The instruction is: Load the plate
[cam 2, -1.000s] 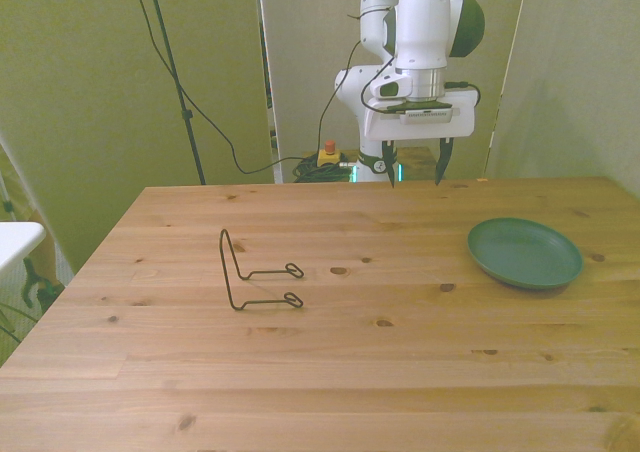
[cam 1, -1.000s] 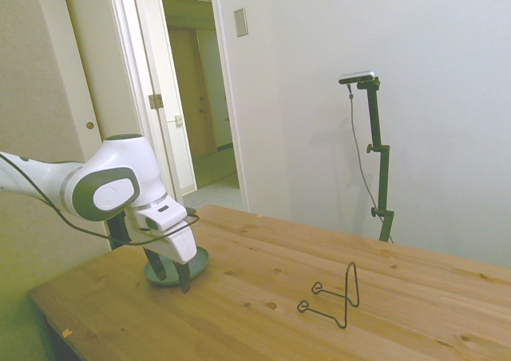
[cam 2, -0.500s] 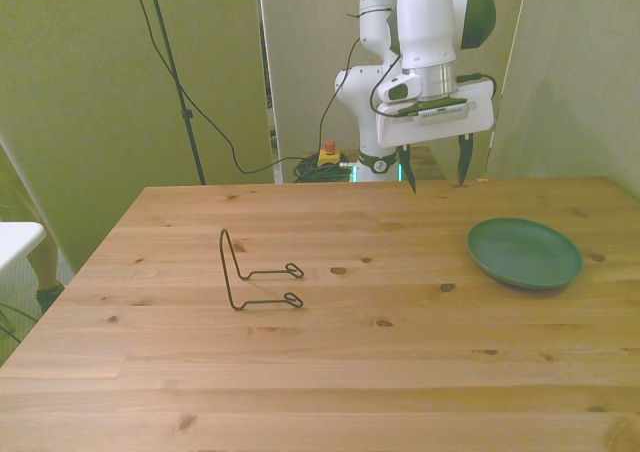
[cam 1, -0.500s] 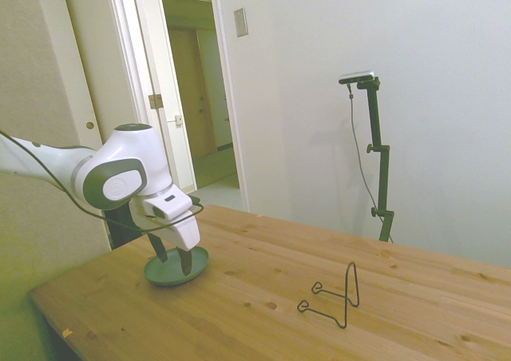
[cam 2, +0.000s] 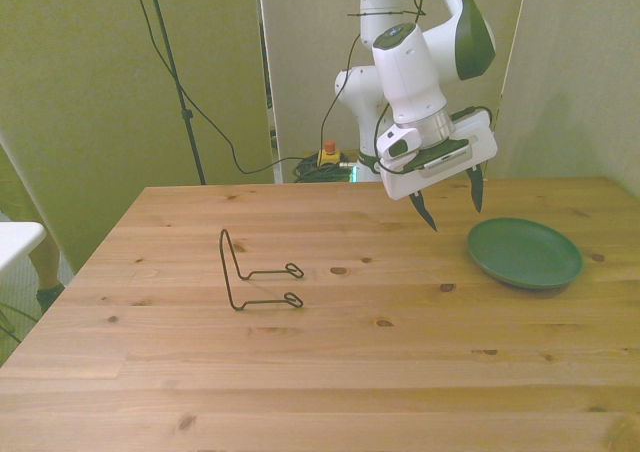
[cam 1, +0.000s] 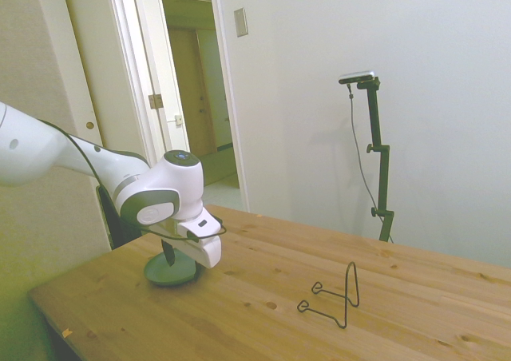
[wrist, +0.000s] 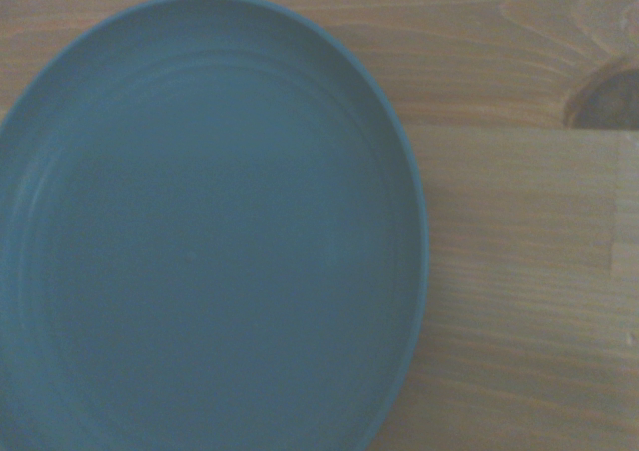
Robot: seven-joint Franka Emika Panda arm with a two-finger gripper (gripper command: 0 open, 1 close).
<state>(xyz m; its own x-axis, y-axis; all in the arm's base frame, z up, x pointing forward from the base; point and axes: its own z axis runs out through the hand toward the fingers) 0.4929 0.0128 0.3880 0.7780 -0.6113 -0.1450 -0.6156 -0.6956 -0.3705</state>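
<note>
Plate sits flat on your wooden table toward the front view's right, well apart from the black wire stand on the left. Your gripper hangs tilted just above the plate's far-left rim, fingers spread wide, holding nothing

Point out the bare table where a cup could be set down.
Bare wood runs along the table's near edge, and between the wire stand and the green plate. Tightest beside the plate, where the open end effector hovers.
</note>
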